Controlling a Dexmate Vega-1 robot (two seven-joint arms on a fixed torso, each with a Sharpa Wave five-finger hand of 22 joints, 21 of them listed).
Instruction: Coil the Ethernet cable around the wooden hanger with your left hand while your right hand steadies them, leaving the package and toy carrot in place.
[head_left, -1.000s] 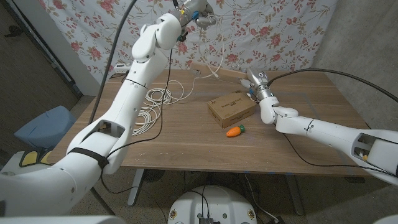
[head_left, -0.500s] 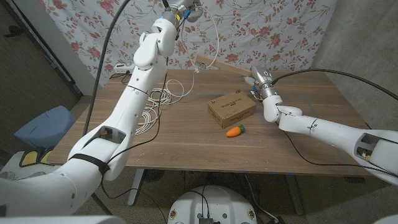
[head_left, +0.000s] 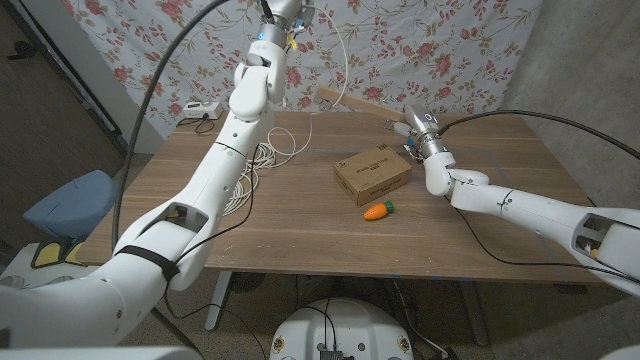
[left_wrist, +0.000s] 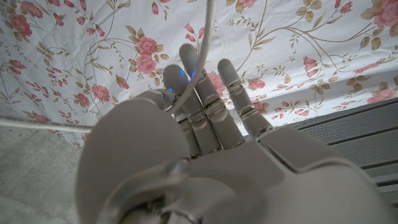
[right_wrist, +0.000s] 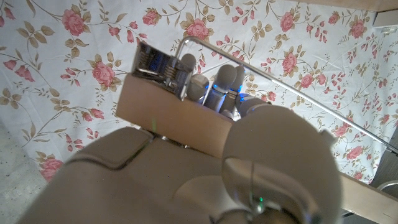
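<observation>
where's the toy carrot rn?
Head view: the toy carrot lies on the table right of centre, just in front of the cardboard package, apart from both hands.

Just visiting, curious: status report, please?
Left hand raised high, holding Ethernet cable. Right hand gripping wooden hanger. Package, toy carrot on table.

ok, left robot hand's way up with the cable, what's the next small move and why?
Probably swing the left robot hand down behind the wooden hanger. It holds the Ethernet cable high above the hanger gripped by the right robot hand, and most cable lies coiled on the table.
</observation>
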